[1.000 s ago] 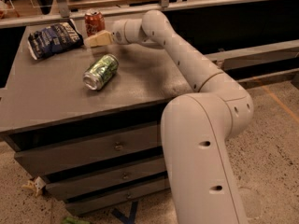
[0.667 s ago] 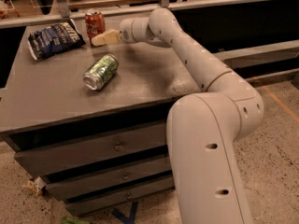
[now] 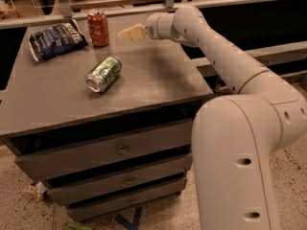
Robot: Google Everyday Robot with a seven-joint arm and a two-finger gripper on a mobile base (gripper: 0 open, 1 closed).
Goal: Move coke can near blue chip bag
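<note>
camera view: tool (image 3: pixel 130 33) hangs near the upright coke can (image 3: pixel 98 28), not touching.

The coke can (image 3: pixel 98 28), upper left of the frame, bears white script on red that reads as Coca-Cola. White lettering on the blue chip bag (image 3: pixel 56 40), left of it, cannot be read. The gripper (image 3: pixel 130 32) hangs just right of the can.

Cream pincer (image 3: pixel 123 33) near red, white-lettered coke can (image 3: pixel 98 28); dark blue chip bag (image 3: pixel 56 40).
</note>
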